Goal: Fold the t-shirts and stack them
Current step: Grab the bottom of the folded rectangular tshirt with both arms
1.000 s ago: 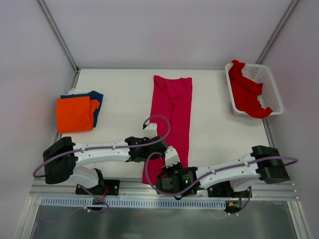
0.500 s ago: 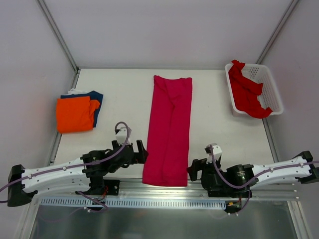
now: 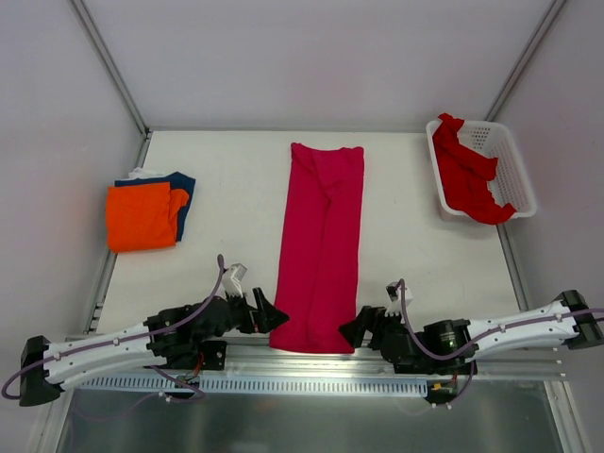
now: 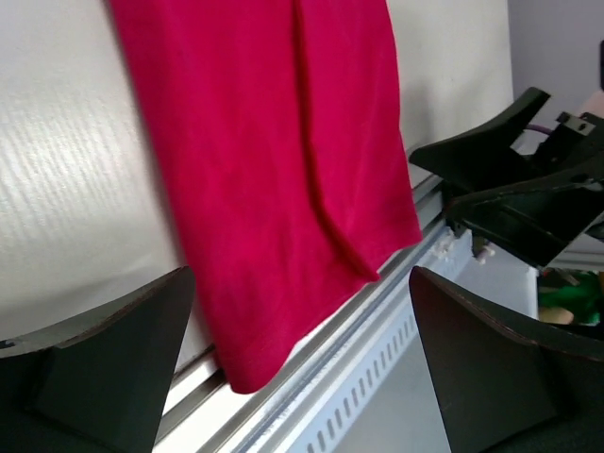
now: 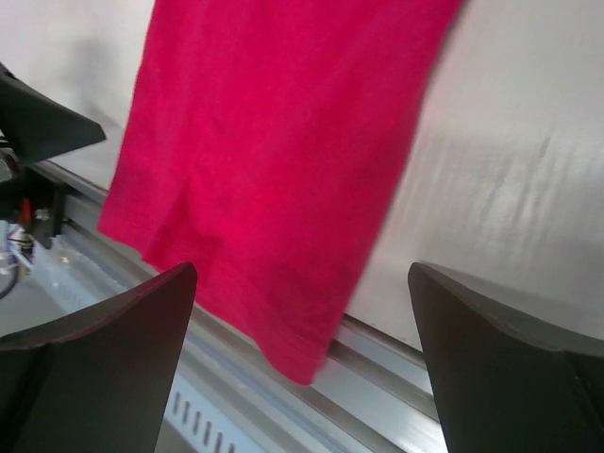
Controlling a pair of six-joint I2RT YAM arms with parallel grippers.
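A long magenta t-shirt (image 3: 321,247) lies flat down the middle of the white counter (image 3: 236,179), folded into a narrow strip, its near hem reaching over the front edge. The left pincer (image 3: 271,314) sits low beside the hem's left corner and the right pincer (image 3: 351,330) beside its right corner. Both are spread wide and grip nothing. At far left an orange t-shirt (image 3: 140,217) rests on a navy t-shirt (image 3: 185,187). A red t-shirt (image 3: 467,179) lies crumpled in a white basket (image 3: 517,170) at far right.
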